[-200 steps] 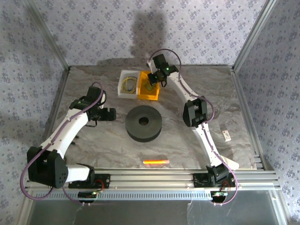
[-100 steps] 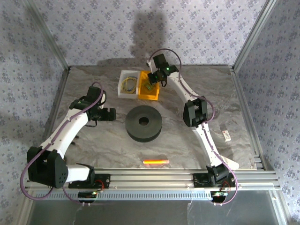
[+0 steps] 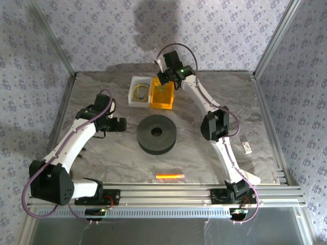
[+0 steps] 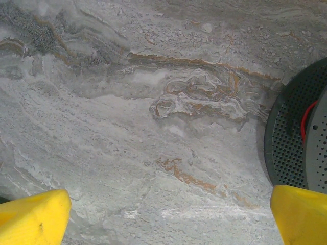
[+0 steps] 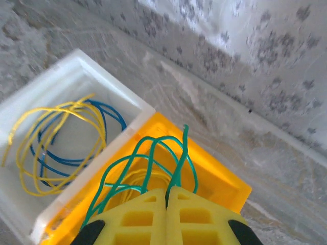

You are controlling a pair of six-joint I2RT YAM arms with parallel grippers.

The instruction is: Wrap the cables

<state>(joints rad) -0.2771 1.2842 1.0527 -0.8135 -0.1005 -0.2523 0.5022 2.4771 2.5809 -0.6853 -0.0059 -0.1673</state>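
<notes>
Right gripper (image 5: 166, 194) is out at the far side of the table, fingers pressed tight together with the green cable (image 5: 183, 148) pinched between them. Its kinked loops fan out above the orange bin (image 5: 219, 173), and a few strands trail down into it. Right against that bin on its left sits the white tray (image 5: 115, 81), with yellow wire loops (image 5: 56, 109) and a blue wire (image 5: 116, 113) coiled inside. Over on the left, the left gripper (image 4: 168, 199) hangs above bare marbled table (image 4: 127, 102), its 2 yellow fingers (image 4: 30, 219) spread wide with nothing between them. The black spool (image 3: 156, 133) sits just to its right at mid-table. Near the front rail, an orange strip (image 3: 169, 176) lies by itself.
</notes>
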